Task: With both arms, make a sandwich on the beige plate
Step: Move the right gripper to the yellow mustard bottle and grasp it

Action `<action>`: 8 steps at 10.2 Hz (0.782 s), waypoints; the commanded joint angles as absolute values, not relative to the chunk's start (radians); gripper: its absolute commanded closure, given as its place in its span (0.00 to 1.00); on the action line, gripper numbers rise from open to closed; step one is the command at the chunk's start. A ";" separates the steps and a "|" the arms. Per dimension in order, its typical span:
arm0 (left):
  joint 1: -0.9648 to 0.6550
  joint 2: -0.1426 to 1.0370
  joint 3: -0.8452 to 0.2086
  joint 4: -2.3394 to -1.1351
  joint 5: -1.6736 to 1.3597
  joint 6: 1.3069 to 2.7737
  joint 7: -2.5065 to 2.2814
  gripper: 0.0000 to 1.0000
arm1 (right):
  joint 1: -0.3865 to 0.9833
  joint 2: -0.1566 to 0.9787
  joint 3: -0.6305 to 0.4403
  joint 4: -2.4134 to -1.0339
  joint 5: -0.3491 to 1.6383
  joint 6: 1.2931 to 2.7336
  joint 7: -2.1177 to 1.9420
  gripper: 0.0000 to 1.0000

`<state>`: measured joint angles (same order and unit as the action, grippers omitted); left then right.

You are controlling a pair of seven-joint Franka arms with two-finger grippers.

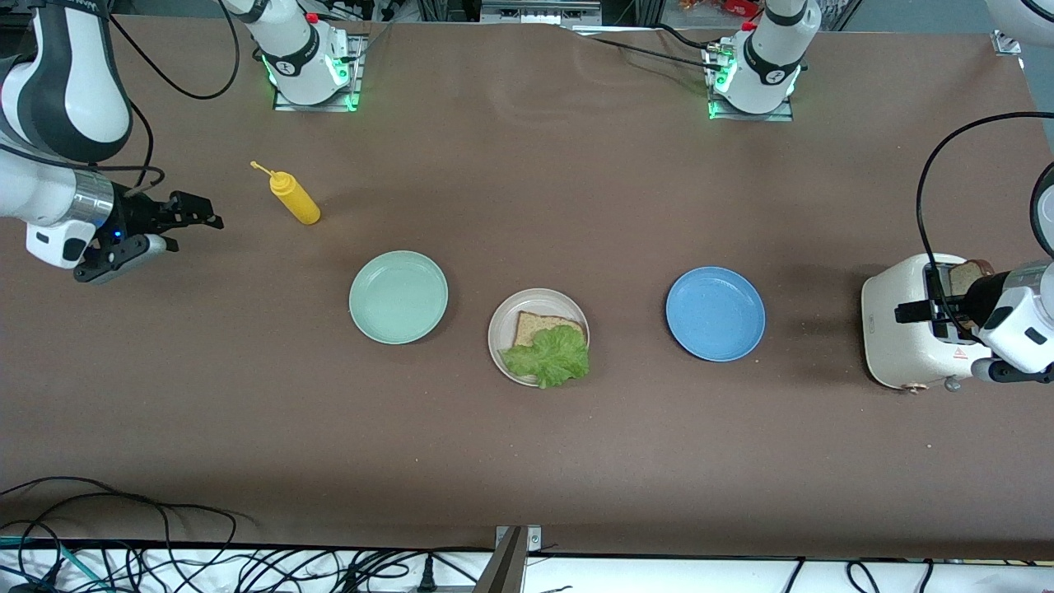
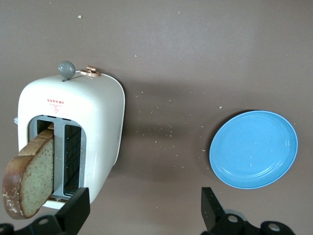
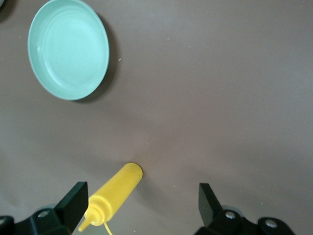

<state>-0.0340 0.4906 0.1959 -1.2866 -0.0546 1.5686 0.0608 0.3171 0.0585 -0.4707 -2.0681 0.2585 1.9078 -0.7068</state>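
Beige plate (image 1: 499, 329), mid-tabletop between mint plate (image 1: 398, 296) and blue plate (image 1: 715, 313): carries one bread slice (image 1: 539, 326) under lettuce (image 1: 550, 357). Second slice (image 2: 30, 178) stands in toaster (image 1: 902, 333). Left gripper (image 2: 144, 210), fingers released, hovers over toaster; likely step: grasping that slice. Right gripper (image 3: 142, 208), fingers released, moves beside mustard bottle (image 1: 294, 196).

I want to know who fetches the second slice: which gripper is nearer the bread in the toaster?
Left. The left gripper is open over the toaster and its bread slice; the right gripper moves near the yellow bottle.
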 commanded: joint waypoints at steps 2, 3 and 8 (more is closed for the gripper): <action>-0.041 0.476 0.195 -1.301 -0.021 1.560 0.061 0.00 | 0.328 0.026 -0.543 -2.210 0.412 2.029 -1.079 0.00; -0.041 0.476 0.195 -1.299 -0.021 1.560 0.061 0.00 | 0.328 0.031 -0.558 -2.235 0.481 2.028 -1.203 0.00; -0.041 0.476 0.195 -1.299 -0.021 1.560 0.061 0.00 | 0.305 0.130 -0.623 -2.293 0.742 1.991 -1.760 0.00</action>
